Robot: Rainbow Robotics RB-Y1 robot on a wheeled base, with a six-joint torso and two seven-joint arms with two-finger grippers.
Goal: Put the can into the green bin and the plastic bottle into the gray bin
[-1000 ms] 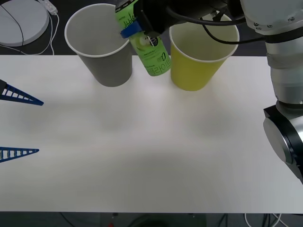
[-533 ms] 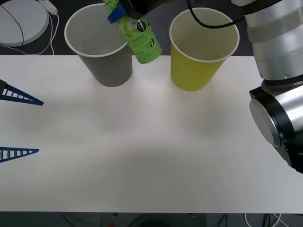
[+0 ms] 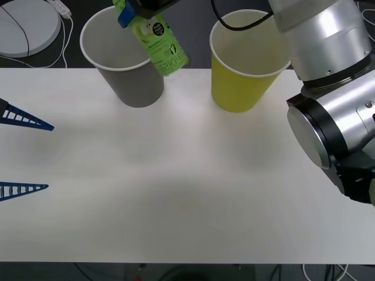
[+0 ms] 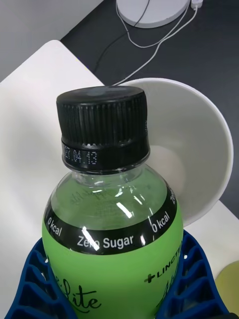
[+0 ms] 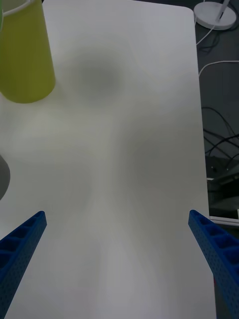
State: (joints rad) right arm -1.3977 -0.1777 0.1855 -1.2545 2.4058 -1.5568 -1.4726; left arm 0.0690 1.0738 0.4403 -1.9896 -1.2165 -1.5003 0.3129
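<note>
A: Item one, what is the right gripper [image 3: 136, 10] carrying?
B: A small bright green clear plastic bottle [image 3: 157, 42] with a black screw cap [image 4: 103, 125] and a green printed label. The blue ribbed fingers [image 4: 37, 279] are clamped on either side of its body. The bottle hangs tilted in the air at the far edge of the white table [image 3: 187, 170], its body overlapping the rim of the gray bin on the side that faces the green bin.

A: Item two, the gray bin?
B: A large gray tapered paper-cup-shaped bin [image 3: 128, 58] with a white inside and a rolled white rim, standing upright at the far side of the table. In the right wrist view its open mouth [image 4: 194, 159] lies just beyond the bottle cap.

A: Item three, the green bin?
B: A large yellow-green tapered cup-shaped bin [image 3: 246, 70], same build, upright, near the gray one but apart from it. Its side also appears in the left wrist view [image 5: 22, 55].

A: Item four, the left gripper [image 3: 26, 155]?
B: At the table's left edge, over bare tabletop, well apart from both bins. Its two blue fingers [image 5: 20, 244] are spread wide and grip nothing.

A: Anything else on record?
B: A white round disc [image 3: 26, 26] with a cable lies on the dark floor beyond the table.
</note>
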